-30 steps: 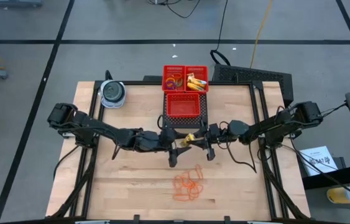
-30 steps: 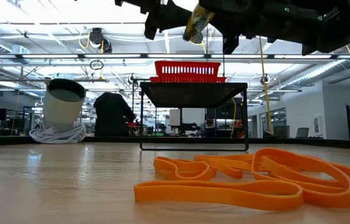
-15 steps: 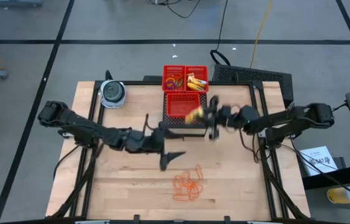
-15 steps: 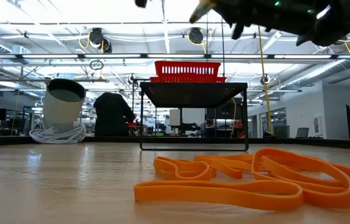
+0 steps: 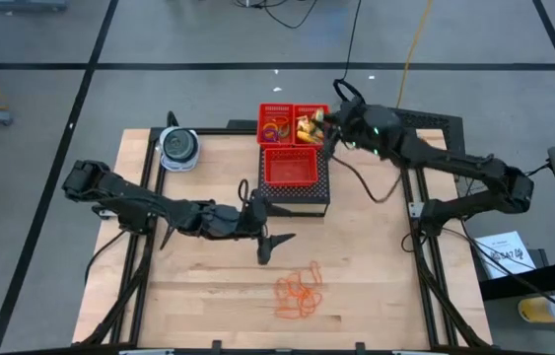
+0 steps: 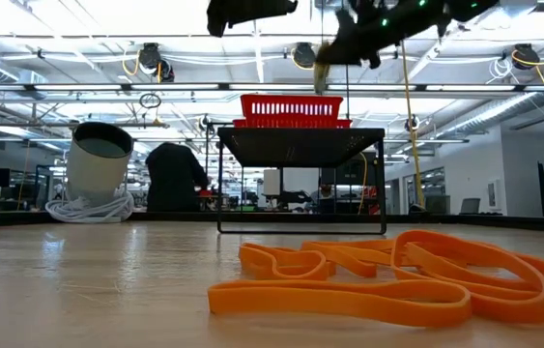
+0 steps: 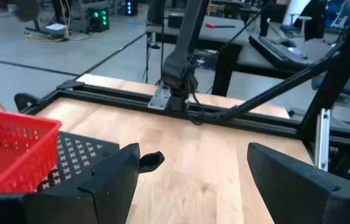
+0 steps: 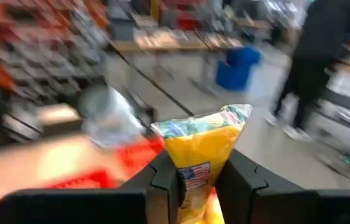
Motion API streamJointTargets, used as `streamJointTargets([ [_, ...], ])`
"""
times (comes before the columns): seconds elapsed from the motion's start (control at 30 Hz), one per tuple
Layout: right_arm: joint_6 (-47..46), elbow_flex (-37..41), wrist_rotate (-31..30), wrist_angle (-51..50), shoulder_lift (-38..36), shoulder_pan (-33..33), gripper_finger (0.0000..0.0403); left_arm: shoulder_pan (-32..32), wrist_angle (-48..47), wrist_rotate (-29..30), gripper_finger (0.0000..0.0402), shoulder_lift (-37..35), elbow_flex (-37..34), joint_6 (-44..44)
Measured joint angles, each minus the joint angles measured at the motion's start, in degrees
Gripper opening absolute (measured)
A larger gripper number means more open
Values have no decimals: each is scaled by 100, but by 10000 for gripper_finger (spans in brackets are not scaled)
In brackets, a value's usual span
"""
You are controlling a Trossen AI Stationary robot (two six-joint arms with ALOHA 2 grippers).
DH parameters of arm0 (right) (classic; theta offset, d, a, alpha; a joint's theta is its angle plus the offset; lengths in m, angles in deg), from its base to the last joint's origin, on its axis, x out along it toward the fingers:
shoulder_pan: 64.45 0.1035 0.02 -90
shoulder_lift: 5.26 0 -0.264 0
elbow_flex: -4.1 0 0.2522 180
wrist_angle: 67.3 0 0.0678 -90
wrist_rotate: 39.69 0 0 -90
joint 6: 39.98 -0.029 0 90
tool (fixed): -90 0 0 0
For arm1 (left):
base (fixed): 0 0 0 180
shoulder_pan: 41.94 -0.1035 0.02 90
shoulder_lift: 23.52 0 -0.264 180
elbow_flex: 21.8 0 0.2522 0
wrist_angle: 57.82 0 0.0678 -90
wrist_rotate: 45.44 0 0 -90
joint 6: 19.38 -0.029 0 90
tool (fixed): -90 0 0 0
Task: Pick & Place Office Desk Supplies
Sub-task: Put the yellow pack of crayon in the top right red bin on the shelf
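My right gripper [image 5: 318,125] is shut on a yellow packet [image 8: 201,146] with a clear crimped top. It hovers over the far right red basket [image 5: 322,110], where other yellow packets [image 5: 309,134] lie. In the low view the packet [image 6: 322,70] hangs high above the baskets. Coloured rings [image 5: 276,126] lie in the far left basket. Orange rubber bands [image 5: 298,293] lie in a loose heap on the table's near middle. My left gripper [image 5: 271,245] is open above the bare wood, between the basket stand and the rubber bands [image 6: 397,275]. My right gripper pinches the yellow packet between its two fingers [image 8: 162,177] at the packet's lower part [image 8: 194,183]. The printed body and crimped top stick out past the fingertips. The packet is lifted clear, above the far right basket.
Three red mesh baskets sit on a black perforated stand [image 5: 295,202] at the table's far middle. The nearer, larger basket [image 5: 292,168] is in front of the two small ones. A round blue-grey container [image 5: 178,148] stands at the far left corner. Bare wood lies to the left and right.
My right gripper has carried the yellow packet from just in front of the stand up and toward the far edge, over the far right basket. My left gripper has barely moved and stays open.
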Motion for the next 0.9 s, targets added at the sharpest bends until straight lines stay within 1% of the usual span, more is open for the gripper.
streamJointTargets([
  [0.07,208,-178,0,-257,210,-222,67,-20,-59,-12,305,0,0,47],
  [0.23,514,-244,17,-257,592,-599,67,-78,-219,-4,299,0,-2,189],
  [0.47,581,-244,13,-269,796,-933,69,-75,-363,-4,305,0,0,193],
  [0.63,697,-244,10,-263,795,-1029,69,-78,-349,2,302,0,-1,184],
  [0.77,951,-244,15,-299,798,-1025,79,-89,-350,2,297,0,-2,180],
  [0.9,1089,-245,17,-340,842,-1022,88,-89,-357,2,299,0,0,176],
])
